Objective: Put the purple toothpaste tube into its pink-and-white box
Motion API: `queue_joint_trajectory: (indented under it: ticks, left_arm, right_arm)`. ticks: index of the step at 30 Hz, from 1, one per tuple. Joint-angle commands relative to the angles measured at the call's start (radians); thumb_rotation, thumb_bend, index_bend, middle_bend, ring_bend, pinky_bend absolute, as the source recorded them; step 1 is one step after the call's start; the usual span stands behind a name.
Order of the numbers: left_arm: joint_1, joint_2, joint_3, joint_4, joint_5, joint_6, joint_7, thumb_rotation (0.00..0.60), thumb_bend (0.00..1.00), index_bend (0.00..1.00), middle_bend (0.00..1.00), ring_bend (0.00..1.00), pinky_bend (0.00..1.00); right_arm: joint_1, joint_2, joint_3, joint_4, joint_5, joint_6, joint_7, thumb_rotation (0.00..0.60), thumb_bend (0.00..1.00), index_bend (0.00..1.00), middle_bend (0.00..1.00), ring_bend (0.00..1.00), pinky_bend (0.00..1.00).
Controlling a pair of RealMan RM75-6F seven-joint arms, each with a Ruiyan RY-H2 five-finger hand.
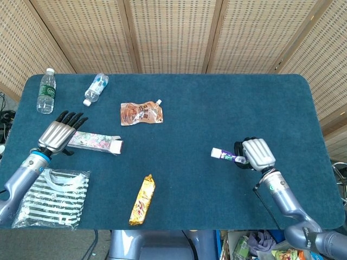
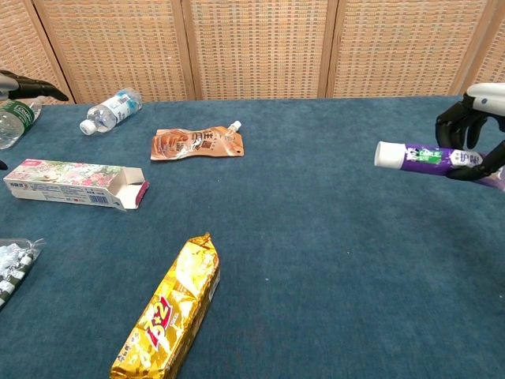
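My right hand [image 1: 257,153] holds the purple toothpaste tube [image 2: 430,158] off the table at the right, its white cap [image 1: 216,153] pointing left. In the chest view the right hand [image 2: 476,126] curls around the tube's rear part at the frame's right edge. The pink-and-white box [image 1: 93,142] lies flat at the left, its open flap end [image 2: 129,191] facing right. My left hand [image 1: 57,134] hovers over the box's left end with fingers spread, holding nothing. Only its fingertips [image 2: 31,84] show in the chest view.
An orange spout pouch [image 1: 141,114] lies at centre back, two water bottles [image 1: 46,91] [image 1: 96,88] at the back left. A gold snack bar [image 1: 142,200] sits near the front edge. A striped bag [image 1: 51,196] lies at the front left corner.
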Motion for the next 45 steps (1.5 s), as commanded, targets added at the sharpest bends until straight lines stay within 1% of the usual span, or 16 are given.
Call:
queue_joint_trajectory:
  ticks: [1, 7, 14, 18, 21, 23, 25, 31, 35, 38, 42, 45]
  left_arm:
    - [-0.041, -0.086, 0.027, 0.129, 0.045, -0.055, -0.091, 0.600, 0.13, 0.00, 0.00, 0.00, 0.00]
    - [-0.067, -0.186, 0.077, 0.310, 0.133, -0.078, -0.234, 0.600, 0.13, 0.00, 0.00, 0.00, 0.00]
    - [-0.088, -0.269, 0.113, 0.439, 0.167, -0.103, -0.308, 0.600, 0.13, 0.00, 0.00, 0.00, 0.00]
    - [-0.094, -0.309, 0.119, 0.493, 0.169, -0.107, -0.352, 0.600, 0.13, 0.00, 0.00, 0.00, 0.01]
    - [-0.101, -0.328, 0.119, 0.517, 0.171, -0.105, -0.385, 0.600, 0.13, 0.00, 0.01, 0.00, 0.05]
    - [-0.104, -0.337, 0.120, 0.529, 0.174, -0.101, -0.396, 0.600, 0.13, 0.00, 0.04, 0.02, 0.10]
    - [-0.106, -0.345, 0.119, 0.539, 0.173, -0.099, -0.404, 0.600, 0.13, 0.02, 0.09, 0.07, 0.16]
    - [-0.114, -0.361, 0.113, 0.557, 0.157, -0.109, -0.423, 0.600, 0.15, 0.13, 0.19, 0.15, 0.22]
    - [-0.119, -0.364, 0.108, 0.554, 0.155, -0.102, -0.431, 0.600, 0.15, 0.14, 0.20, 0.16, 0.23]
    - [-0.127, -0.367, 0.108, 0.549, 0.158, -0.099, -0.428, 0.600, 0.15, 0.19, 0.24, 0.19, 0.26]
    - [-0.133, -0.375, 0.104, 0.540, 0.156, -0.086, -0.413, 0.600, 0.23, 0.30, 0.33, 0.27, 0.32]
    - [-0.133, -0.376, 0.103, 0.536, 0.152, -0.079, -0.396, 0.600, 0.24, 0.32, 0.35, 0.29, 0.33]
  right_arm:
    - [-0.012, 0.021, 0.000, -0.026, 0.014, 0.014, -0.016, 0.600, 0.47, 0.61, 0.65, 0.45, 0.41]
    - [-0.024, 0.043, -0.002, -0.047, 0.035, 0.028, -0.045, 0.600, 0.49, 0.61, 0.65, 0.45, 0.41]
    - [-0.032, 0.042, -0.007, -0.046, 0.040, 0.038, -0.048, 0.600, 0.49, 0.61, 0.65, 0.45, 0.41]
    - [-0.035, 0.044, -0.010, -0.042, 0.035, 0.042, -0.049, 0.600, 0.49, 0.61, 0.65, 0.45, 0.41]
    - [-0.038, 0.046, -0.013, -0.040, 0.028, 0.048, -0.049, 0.600, 0.49, 0.61, 0.65, 0.45, 0.41]
    - [-0.040, 0.046, -0.015, -0.039, 0.025, 0.051, -0.047, 0.600, 0.49, 0.61, 0.65, 0.45, 0.41]
    - [-0.041, 0.046, -0.016, -0.038, 0.023, 0.053, -0.045, 0.600, 0.49, 0.61, 0.65, 0.45, 0.41]
    - [-0.047, 0.046, -0.025, -0.027, 0.014, 0.054, -0.039, 0.600, 0.51, 0.61, 0.66, 0.46, 0.41]
    - [-0.047, 0.047, -0.026, -0.024, 0.011, 0.053, -0.036, 0.600, 0.51, 0.61, 0.66, 0.46, 0.41]
    - [-0.047, 0.049, -0.025, -0.025, 0.008, 0.054, -0.034, 0.600, 0.51, 0.61, 0.66, 0.46, 0.41]
    - [-0.048, 0.054, -0.027, -0.031, 0.002, 0.055, -0.034, 0.600, 0.53, 0.61, 0.66, 0.46, 0.41]
    - [-0.049, 0.059, -0.029, -0.034, -0.001, 0.055, -0.033, 0.600, 0.53, 0.61, 0.66, 0.46, 0.41]
